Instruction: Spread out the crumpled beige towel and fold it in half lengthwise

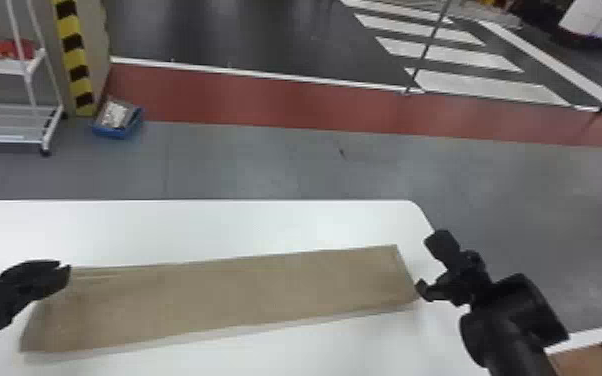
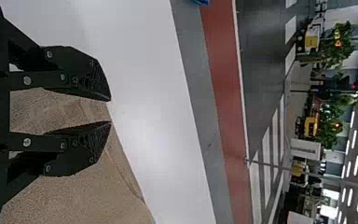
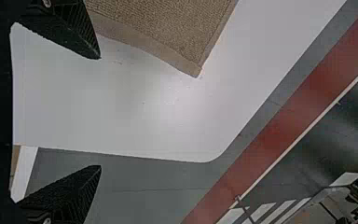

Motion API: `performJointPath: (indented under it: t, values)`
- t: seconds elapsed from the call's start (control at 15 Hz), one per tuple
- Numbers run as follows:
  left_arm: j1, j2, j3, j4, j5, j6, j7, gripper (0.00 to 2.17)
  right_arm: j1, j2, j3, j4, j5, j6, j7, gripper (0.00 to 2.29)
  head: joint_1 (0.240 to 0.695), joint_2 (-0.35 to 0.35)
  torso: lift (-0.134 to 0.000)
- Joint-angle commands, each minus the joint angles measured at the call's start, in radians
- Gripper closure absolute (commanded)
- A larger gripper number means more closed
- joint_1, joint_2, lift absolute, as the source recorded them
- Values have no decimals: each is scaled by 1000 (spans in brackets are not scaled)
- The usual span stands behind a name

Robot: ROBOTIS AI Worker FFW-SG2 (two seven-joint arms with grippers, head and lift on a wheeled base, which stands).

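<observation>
While left fingers (image 1: 40,281) are mostly shut and right fingers (image 1: 442,247) gape (released), the towel (image 1: 235,292) lies on the table (image 1: 190,227), a white cart (image 1: 2,67) beyond.

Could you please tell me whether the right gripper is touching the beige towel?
Cannot tell. In the right wrist view, one finger of the right gripper overlaps the beige towel, but neither contact nor a gap is plain.

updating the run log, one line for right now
towel: long flat strip on table | left gripper: mostly shut, near left end | right gripper: open, near right end
</observation>
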Motion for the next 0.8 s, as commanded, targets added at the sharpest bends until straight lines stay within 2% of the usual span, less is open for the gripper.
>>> performJointPath:
  t: [0.0, 0.13, 0.27, 0.33, 0.73]
  values:
    - [3, 0, 4, -9, 31, -11, 3, 842, 0, 1, 4, 2, 0, 0, 0, 39, 695, -292, 0]
    - [-9, 0, -9, -1, 35, -15, 5, 842, -2, 1, 6, 5, 0, 0, 0, 39, 695, -288, 0]
    - [-26, 0, -44, 16, -23, 19, 34, 819, -2, 0, 6, 5, 0, 0, 0, 39, 695, -289, 0]
    - [-38, -2, -45, 36, -47, 38, 40, 630, -2, 1, 4, 7, 0, 0, 0, 39, 695, -292, 0]
    - [-83, 8, -58, 117, -66, 65, 40, 603, -14, 1, 10, 24, 0, -3, -2, 39, 695, -298, 0]
